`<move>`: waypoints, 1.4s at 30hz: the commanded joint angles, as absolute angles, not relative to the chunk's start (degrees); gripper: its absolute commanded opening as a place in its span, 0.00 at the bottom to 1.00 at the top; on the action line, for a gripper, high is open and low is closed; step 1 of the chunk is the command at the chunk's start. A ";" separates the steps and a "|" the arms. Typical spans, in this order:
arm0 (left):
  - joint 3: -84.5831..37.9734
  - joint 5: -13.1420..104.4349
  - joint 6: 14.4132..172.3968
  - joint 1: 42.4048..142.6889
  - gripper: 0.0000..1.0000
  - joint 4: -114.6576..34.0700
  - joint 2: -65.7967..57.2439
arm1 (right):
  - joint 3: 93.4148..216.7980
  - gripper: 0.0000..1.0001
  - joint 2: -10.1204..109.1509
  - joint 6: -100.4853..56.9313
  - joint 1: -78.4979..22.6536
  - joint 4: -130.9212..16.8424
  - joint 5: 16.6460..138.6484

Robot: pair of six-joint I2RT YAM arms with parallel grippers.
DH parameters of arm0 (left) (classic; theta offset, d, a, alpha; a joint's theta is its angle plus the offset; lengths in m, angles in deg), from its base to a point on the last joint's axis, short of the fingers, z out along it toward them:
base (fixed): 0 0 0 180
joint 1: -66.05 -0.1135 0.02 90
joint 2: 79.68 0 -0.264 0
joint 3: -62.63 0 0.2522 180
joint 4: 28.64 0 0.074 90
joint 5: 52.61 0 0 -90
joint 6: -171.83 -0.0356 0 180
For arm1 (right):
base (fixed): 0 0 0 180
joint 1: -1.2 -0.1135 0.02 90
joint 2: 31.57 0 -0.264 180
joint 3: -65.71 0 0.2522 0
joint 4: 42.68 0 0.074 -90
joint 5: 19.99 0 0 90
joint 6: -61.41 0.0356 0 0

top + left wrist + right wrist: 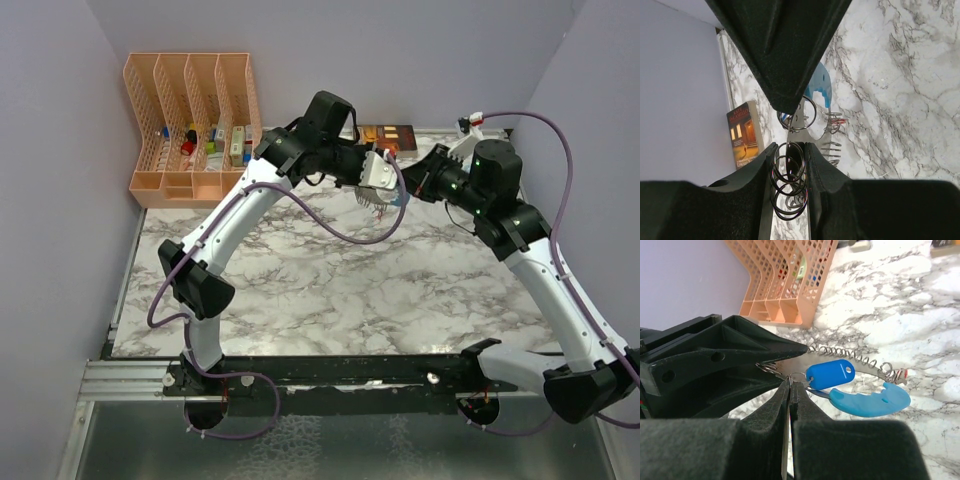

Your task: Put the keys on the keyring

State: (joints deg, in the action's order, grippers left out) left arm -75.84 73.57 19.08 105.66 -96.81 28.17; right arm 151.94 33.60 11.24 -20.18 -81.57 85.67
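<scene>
Both grippers meet above the far middle of the table. My left gripper (pixel 790 146) is shut on the keyring (pixel 789 181), with a stack of grey metal rings pinched between its pads. The keyring's curved light-blue strap (pixel 870 402) and a coil-edged metal strip (pixel 860 359) hang beyond the grip. My right gripper (pixel 791 382) is shut on the small wire loop of the dark blue key (pixel 830 374), held against the keyring's rings. A red tag (pixel 903 372) shows at the strip's far end. From above, the left gripper (pixel 385 197) and right gripper (pixel 410 190) almost touch.
An orange file organizer (pixel 195 125) with small items stands at the back left. A book (pixel 385 133) lies against the back wall just behind the grippers. Purple walls close in the table at the left, back and right.
</scene>
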 commanded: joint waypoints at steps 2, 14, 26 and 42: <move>-78.14 70.59 26.71 105.69 0.00 -91.21 28.95 | 152.37 0.01 32.50 11.46 -22.69 -76.79 76.81; -77.03 68.89 30.76 105.90 0.00 -89.65 29.06 | 151.17 0.01 32.92 10.48 -28.94 -71.50 64.48; -79.73 71.39 36.30 106.02 0.00 -90.26 29.52 | 148.48 0.01 30.66 9.91 -28.94 -69.10 60.10; -82.41 73.44 44.18 106.17 0.00 -89.60 29.74 | 137.42 0.01 29.71 0.86 -33.41 -45.18 55.74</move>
State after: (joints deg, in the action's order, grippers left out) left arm -80.06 71.38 41.34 105.88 -92.07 30.09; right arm 138.67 30.91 5.32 -31.88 -54.03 59.11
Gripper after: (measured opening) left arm 0.272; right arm 0.017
